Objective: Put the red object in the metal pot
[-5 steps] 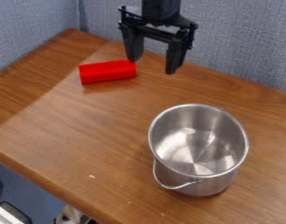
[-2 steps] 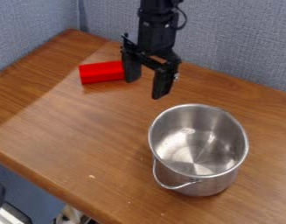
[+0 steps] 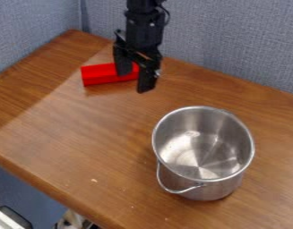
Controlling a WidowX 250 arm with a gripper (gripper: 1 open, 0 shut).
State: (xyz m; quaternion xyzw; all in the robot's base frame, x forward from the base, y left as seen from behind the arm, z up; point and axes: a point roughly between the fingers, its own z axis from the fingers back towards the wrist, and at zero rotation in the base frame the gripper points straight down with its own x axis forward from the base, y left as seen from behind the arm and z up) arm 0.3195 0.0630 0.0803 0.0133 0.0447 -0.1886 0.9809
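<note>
Shifted toward nine o'clock and lower than before, the gripper (image 3: 132,73) hangs with jaws wide and empty over the right end of the red object (image 3: 103,74), which lies untouched on the table (image 3: 64,125), the metal pot (image 3: 203,150) empty at five o'clock.

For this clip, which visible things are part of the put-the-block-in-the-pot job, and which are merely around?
Belonging to the job:
- red object
- metal pot, nothing in it
- end effector, open at the block's right end

Merely around:
- wooden table
- blue wall
</note>
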